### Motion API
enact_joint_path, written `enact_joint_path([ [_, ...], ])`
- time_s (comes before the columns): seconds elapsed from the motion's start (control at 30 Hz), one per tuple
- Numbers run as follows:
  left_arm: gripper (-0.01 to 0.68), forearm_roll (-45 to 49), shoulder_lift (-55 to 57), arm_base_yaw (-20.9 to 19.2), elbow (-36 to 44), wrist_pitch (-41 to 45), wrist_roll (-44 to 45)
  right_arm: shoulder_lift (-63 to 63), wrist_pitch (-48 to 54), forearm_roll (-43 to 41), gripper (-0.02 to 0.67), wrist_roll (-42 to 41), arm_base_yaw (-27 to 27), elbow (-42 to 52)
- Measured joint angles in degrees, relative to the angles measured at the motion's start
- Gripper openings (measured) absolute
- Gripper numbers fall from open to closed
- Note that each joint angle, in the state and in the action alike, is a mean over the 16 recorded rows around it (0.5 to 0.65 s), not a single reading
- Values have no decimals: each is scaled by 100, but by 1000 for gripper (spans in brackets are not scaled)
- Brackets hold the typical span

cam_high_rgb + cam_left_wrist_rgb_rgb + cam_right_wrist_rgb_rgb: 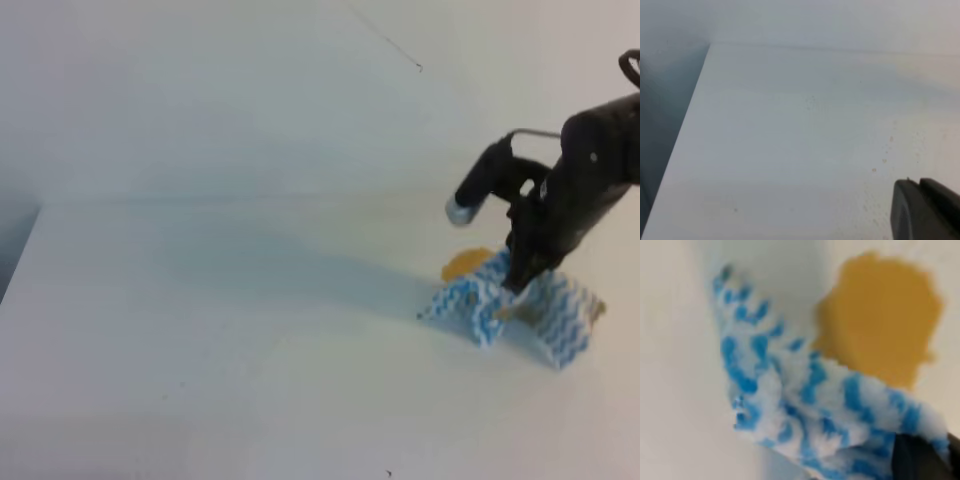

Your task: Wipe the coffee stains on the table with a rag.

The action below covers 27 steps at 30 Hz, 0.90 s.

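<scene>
The blue-and-white wavy-striped rag [560, 315] lies on the white table [200, 300] at the right, pulled up into a tent shape in its middle. My right gripper [517, 284] comes down from above and is shut on that raised fold. The coffee stains [466, 264], a small orange-brown blot, lie just behind the left part of the rag and touch its edge. In the right wrist view the rag [805, 410] bunches up in front of a dark fingertip [920, 460], with the coffee stains [880, 325] beyond it. Only a dark corner of my left gripper [925, 210] shows.
The table's left edge [690, 125] drops to a dark gap, and the pale wall [250, 90] rises behind the table. Several tiny brown specks [885, 150] dot the surface near my left gripper.
</scene>
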<state>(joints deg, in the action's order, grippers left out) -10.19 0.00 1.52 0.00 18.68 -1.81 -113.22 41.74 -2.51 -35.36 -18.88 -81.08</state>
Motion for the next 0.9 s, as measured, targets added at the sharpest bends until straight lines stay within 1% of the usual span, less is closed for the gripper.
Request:
enact_joint_path([
  [0.17, -4, 0, 0, 0, 0, 0, 0, -316, -417, -369, 12, 401, 31, -748],
  [0.37, -4, 0, 0, 0, 0, 0, -3, -891, -570, -451, 12, 715, 66, -1318],
  [0.6, -4, 0, 0, 0, 0, 0, -8, -1412, 9, -280, 12, 879, 72, -1571],
  [0.9, -4, 0, 0, 0, 0, 0, -10, -1514, 1035, 603, 12, 489, 69, -1749],
])
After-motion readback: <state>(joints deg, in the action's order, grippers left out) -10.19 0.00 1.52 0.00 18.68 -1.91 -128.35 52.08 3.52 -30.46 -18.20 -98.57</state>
